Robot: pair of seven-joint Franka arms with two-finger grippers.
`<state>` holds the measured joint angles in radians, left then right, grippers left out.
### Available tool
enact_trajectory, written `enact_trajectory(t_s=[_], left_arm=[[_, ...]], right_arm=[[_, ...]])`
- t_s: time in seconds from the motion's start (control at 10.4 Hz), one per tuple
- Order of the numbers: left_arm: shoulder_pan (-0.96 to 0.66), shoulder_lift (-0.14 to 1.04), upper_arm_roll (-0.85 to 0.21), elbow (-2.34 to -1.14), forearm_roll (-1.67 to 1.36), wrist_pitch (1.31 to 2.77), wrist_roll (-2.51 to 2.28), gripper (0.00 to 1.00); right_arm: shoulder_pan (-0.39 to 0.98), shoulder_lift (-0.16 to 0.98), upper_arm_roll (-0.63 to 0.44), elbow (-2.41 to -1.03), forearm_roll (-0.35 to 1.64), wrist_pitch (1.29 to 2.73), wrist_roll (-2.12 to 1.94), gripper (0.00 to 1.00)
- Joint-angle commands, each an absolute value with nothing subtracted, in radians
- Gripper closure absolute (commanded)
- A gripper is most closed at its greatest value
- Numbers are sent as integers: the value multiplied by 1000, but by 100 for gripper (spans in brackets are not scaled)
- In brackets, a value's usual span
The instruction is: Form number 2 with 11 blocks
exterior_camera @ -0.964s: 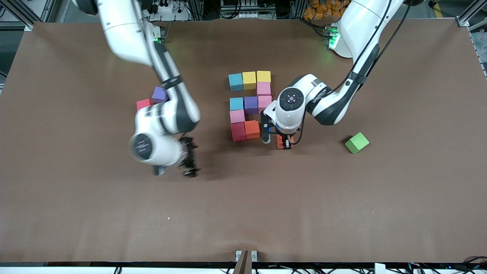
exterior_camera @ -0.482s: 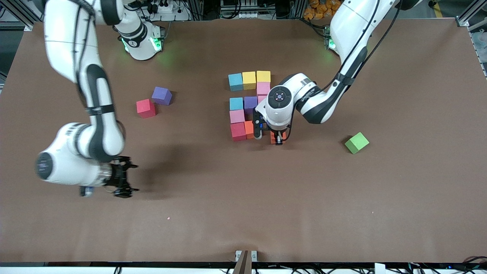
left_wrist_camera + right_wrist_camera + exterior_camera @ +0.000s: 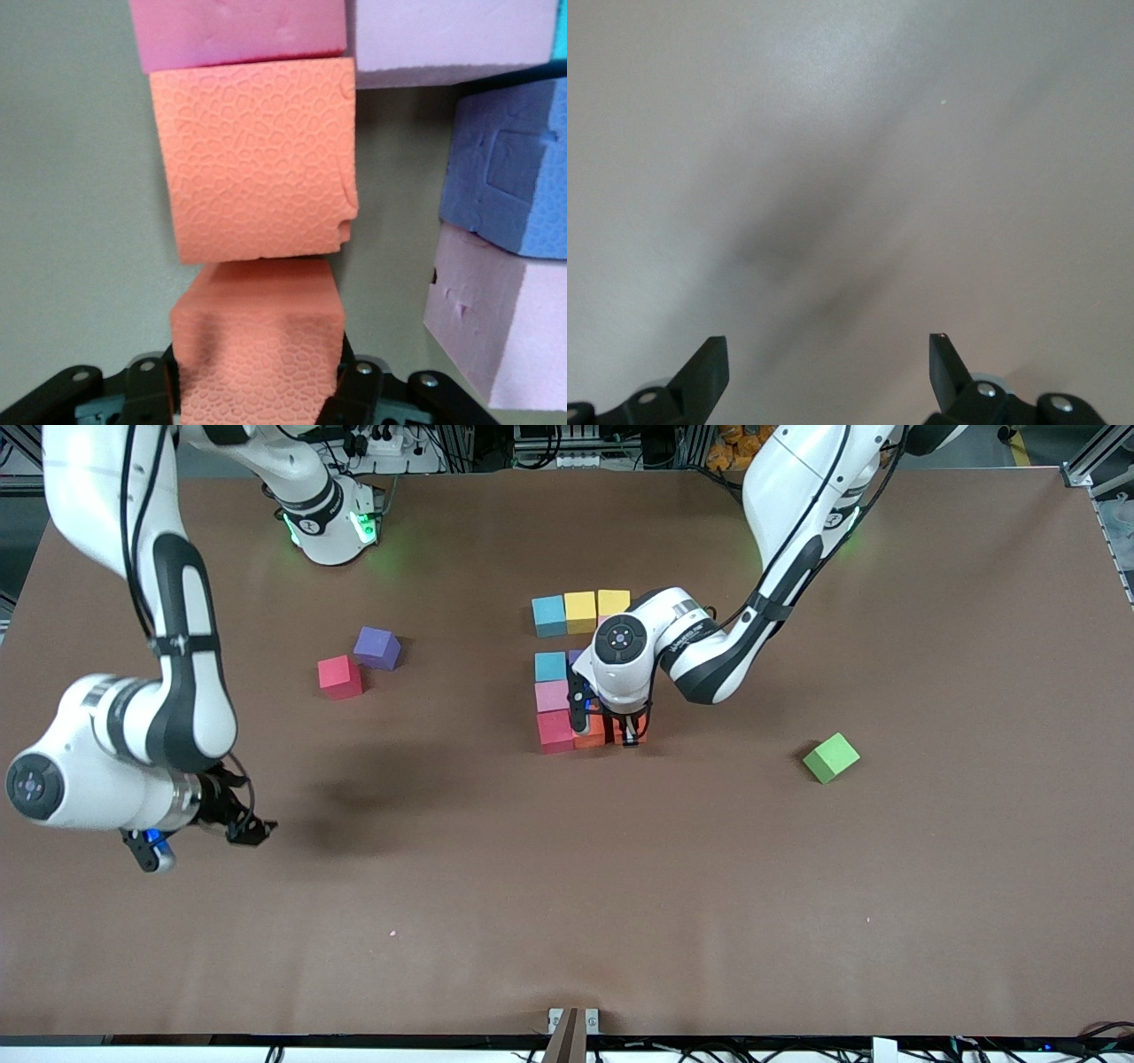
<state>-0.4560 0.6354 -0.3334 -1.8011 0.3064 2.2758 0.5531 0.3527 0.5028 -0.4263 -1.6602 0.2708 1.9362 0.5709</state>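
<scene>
Brown table [image 3: 797, 912], wide and mostly bare, with both arm bases along its top edge in the front view.

Right arm waiting out toward its own end of the table; right gripper [image 3: 199, 834] raised over bare tabletop, fingers spread wide apart in the right wrist view, holding nothing.

Left arm bent down over the figure; left gripper [image 3: 605, 732] low at the row nearest the front camera, fingers clamped on an orange block [image 3: 257, 354], pressed up against a second orange block [image 3: 257, 159].

Number 2 [image 3: 576, 664] near mid-table, nearly whole: light blue block [image 3: 549, 615] and two yellow blocks along the farthest row, then pink, blue and purple partly hidden under the wrist, a pink block [image 3: 551, 695], and a red block [image 3: 555, 732] starting the nearest row.

Loose, toward the right arm's end: spare red cube [image 3: 340, 677] touching spare purple cube [image 3: 376, 647]. Green cube [image 3: 831, 757] alone toward the left arm's end.

Likely step: seating the last block of the nearest row. Next move probably: square it flush, release, then lift straight up without nudging neighbours.
</scene>
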Motion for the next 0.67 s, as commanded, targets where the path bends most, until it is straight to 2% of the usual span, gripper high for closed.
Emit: enact_trajectory(t_s=[0.0, 0.29, 0.58], left_arm=[[-462, 656, -328, -1784, 325, 2260, 540, 56], [-469, 664, -327, -1776, 327, 2260, 538, 56], [-500, 690, -324, -1741, 327, 2260, 537, 57]], right_arm=[[359, 368, -429, -1848, 227, 2031, 329, 0], [380, 328, -420, -1858, 59, 2092, 270, 0], [400, 321, -426, -1807, 37, 2132, 200, 0]])
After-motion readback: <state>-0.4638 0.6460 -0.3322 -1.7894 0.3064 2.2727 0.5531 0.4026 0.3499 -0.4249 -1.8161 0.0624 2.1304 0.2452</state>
